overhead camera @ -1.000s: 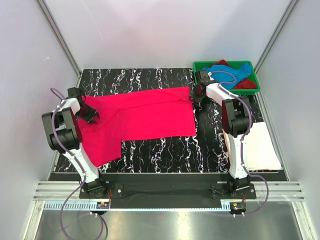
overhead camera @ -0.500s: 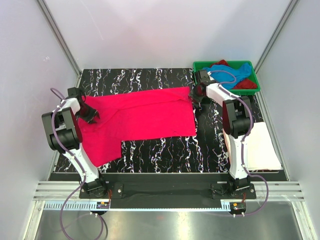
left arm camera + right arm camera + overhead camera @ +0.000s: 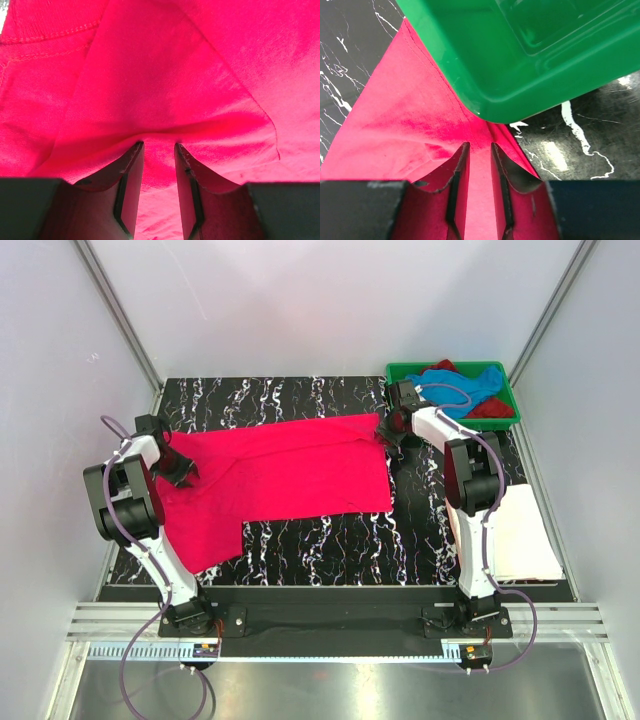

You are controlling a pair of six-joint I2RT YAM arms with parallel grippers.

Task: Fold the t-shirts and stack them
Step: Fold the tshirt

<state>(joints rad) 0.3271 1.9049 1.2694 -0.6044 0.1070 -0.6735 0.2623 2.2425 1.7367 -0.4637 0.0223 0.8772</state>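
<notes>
The hot pink t-shirt (image 3: pixel 290 470) lies spread across the black marbled table, under my two grippers. My left gripper (image 3: pixel 180 472) is part open over its left part, and the cloth puckers at the tips in the left wrist view (image 3: pixel 159 145). My right gripper (image 3: pixel 390 430) is closing on the shirt's far right corner (image 3: pixel 405 115), right beside the green tray (image 3: pixel 520 60). The sky blue t-shirt (image 3: pixel 470 385) and the dark red t-shirt (image 3: pixel 492 408) lie crumpled in the tray. The white t-shirt (image 3: pixel 525 530) lies folded flat at the table's right edge.
The green tray (image 3: pixel 400 370) stands at the back right corner, its near corner over the pink cloth by my right gripper. Grey walls and metal posts enclose the table on three sides. Bare marbled table (image 3: pixel 330 535) shows in front of the pink shirt.
</notes>
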